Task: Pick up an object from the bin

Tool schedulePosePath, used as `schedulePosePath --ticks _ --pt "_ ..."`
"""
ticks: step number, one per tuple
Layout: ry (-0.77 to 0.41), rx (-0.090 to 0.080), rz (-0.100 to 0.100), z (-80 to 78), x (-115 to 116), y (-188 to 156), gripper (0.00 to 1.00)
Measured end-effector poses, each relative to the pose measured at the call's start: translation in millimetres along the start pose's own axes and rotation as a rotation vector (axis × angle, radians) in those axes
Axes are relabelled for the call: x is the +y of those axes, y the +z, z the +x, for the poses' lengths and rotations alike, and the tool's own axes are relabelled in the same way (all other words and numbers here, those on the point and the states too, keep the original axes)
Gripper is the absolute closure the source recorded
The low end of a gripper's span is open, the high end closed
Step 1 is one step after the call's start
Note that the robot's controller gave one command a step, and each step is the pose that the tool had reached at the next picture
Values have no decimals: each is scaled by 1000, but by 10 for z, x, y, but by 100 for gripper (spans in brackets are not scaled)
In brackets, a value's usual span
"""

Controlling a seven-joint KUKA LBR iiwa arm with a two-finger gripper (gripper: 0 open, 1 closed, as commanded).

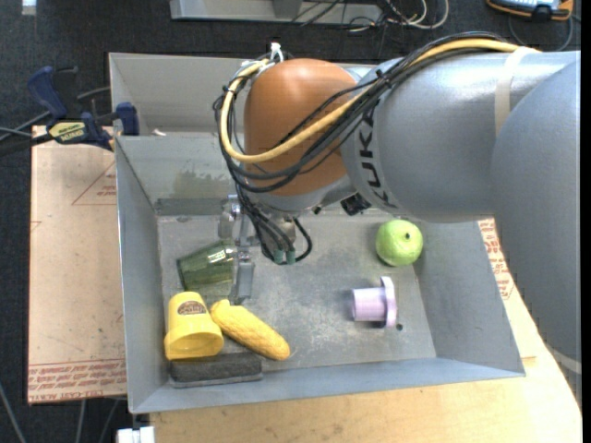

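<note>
My gripper (243,286) reaches down under the orange wrist cover into the left half of the bin. Its tip is right beside a green see-through cup (207,266) that lies on its side, touching or nearly touching the cup's right end. Just below the tip lies a yellow corn cob (250,330), pointing down and to the right. A yellow cup with a brown label (191,326) lies next to the cob on its left. I see nothing held in the gripper.
A dark grey flat block (218,368) lies at the front left corner, under the yellow cup. A green apple (399,243) and a lilac spool (374,305) lie in the right half. The arm and its cables cover the bin's back middle.
</note>
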State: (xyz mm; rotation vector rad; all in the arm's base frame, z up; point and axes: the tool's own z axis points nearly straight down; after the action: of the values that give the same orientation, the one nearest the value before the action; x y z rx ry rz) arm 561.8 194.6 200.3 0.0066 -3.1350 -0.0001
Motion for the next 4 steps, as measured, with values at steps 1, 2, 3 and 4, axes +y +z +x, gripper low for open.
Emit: schedulePosePath --ticks 1,2,3,4 --pt "4 -7 -1 -16 -13 -49 0" --pt "-47 -10 -2 -236 -33 669 0" --pt "-66 -1 0 -255 -45 1141 0" --pt "-7 -10 -4 -303 -58 797 0"
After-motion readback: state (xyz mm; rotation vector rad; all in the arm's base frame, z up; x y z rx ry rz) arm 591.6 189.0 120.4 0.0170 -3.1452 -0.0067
